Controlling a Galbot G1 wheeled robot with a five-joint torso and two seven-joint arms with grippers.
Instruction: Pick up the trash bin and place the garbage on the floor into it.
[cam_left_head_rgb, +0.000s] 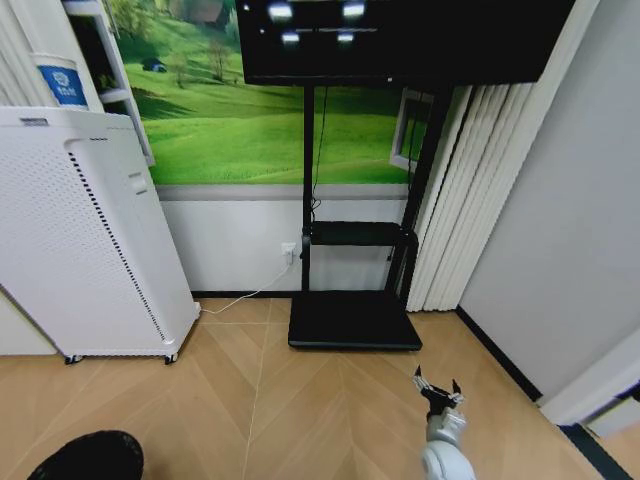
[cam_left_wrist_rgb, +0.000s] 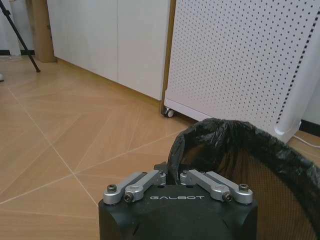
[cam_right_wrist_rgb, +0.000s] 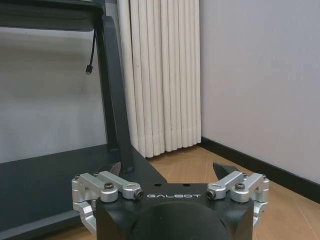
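The trash bin (cam_left_head_rgb: 88, 456), black and round with a dark bag liner, sits at the lower left edge of the head view. In the left wrist view my left gripper (cam_left_wrist_rgb: 173, 176) is shut on the near rim of the trash bin (cam_left_wrist_rgb: 250, 145), its fingers pinching the crumpled liner edge. My right gripper (cam_left_head_rgb: 437, 385) hangs low over the wooden floor on the right, open and holding nothing. The right wrist view shows the right gripper (cam_right_wrist_rgb: 169, 170) with its jaws spread wide, facing the stand's base. The garbage is out of view.
A white perforated cabinet (cam_left_head_rgb: 80, 240) on wheels stands at the left, close behind the bin (cam_left_wrist_rgb: 240, 60). A black screen stand with a flat base (cam_left_head_rgb: 355, 322) is ahead against the wall. White curtains (cam_left_head_rgb: 470, 200) and a grey wall close the right side.
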